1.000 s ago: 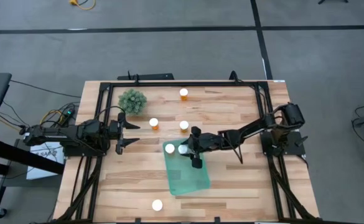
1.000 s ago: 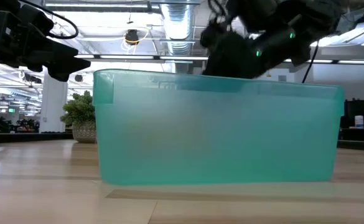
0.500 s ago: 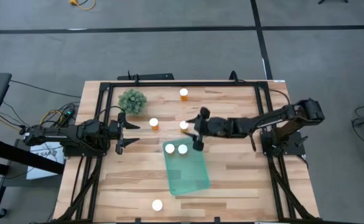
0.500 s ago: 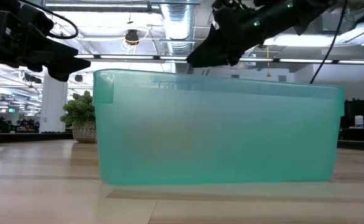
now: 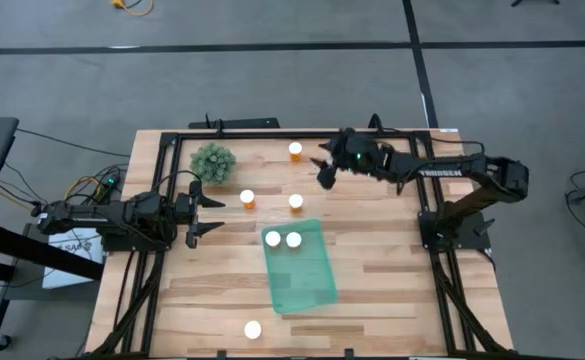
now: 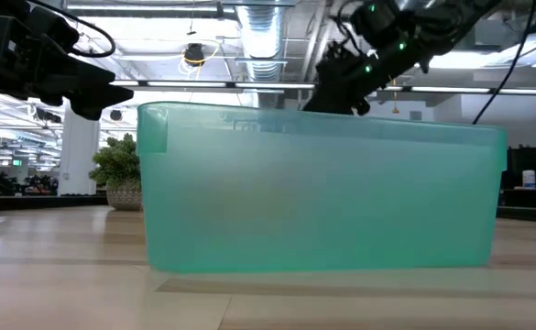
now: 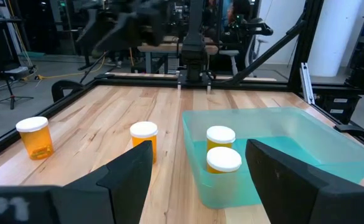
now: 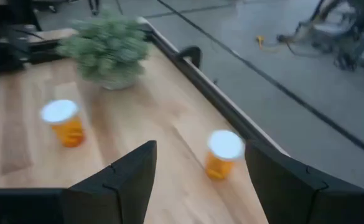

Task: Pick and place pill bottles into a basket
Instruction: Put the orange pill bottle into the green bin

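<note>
The teal basket (image 5: 307,275) lies flat on the table's middle, and two white-capped orange pill bottles (image 5: 272,238) (image 5: 293,239) stand at its far end. Three more bottles stand on the wood: one near the far edge (image 5: 295,150) and two mid-table (image 5: 247,198) (image 5: 296,201). Another bottle (image 5: 252,328) stands near the front edge. My right gripper (image 5: 324,168) is open and empty, in the air just right of the far bottle (image 8: 224,152). My left gripper (image 5: 212,212) is open and empty at the table's left, facing the basket (image 7: 331,155).
A small bushy green plant (image 5: 213,160) stands at the far left, and it also shows in the right wrist view (image 8: 107,46). A black frame rail (image 5: 302,133) runs along the far edge. In the low view the basket's wall (image 6: 322,197) hides most of the table behind it.
My right gripper, open throughout, has left the place beside the two bottles in the basket and gone up and toward the table's far edge, ending beside the far bottle. Its arm has drawn its elbow back to the right. The bottles and the basket have stayed put.
</note>
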Tool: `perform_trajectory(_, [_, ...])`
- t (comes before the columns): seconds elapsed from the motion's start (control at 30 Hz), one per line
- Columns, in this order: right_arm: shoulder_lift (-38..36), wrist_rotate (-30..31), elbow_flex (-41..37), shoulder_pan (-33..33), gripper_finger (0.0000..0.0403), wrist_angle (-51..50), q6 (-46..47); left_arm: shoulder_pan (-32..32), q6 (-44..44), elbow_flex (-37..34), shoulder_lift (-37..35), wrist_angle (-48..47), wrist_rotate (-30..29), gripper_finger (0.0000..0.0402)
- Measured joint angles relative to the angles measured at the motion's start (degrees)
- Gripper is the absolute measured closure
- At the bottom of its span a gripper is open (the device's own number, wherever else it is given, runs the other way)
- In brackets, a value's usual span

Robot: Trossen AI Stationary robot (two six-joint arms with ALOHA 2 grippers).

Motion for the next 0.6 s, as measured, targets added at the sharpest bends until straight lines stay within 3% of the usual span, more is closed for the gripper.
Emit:
perform_trajectory(0.37, [2.1, -17.8, 0.1, -15.1, 0.0163, -4.7, -1.2, 0.0, 0.0, 0.0, 0.0, 0.0, 0.0, 0.0154])
perform_trajectory(0.6, [9.9, -23.6, 4.5, -18.1, 0.0163, -8.1, -6.5, 0.0, 0.0, 0.0, 0.0, 0.0, 0.0, 0.0154])
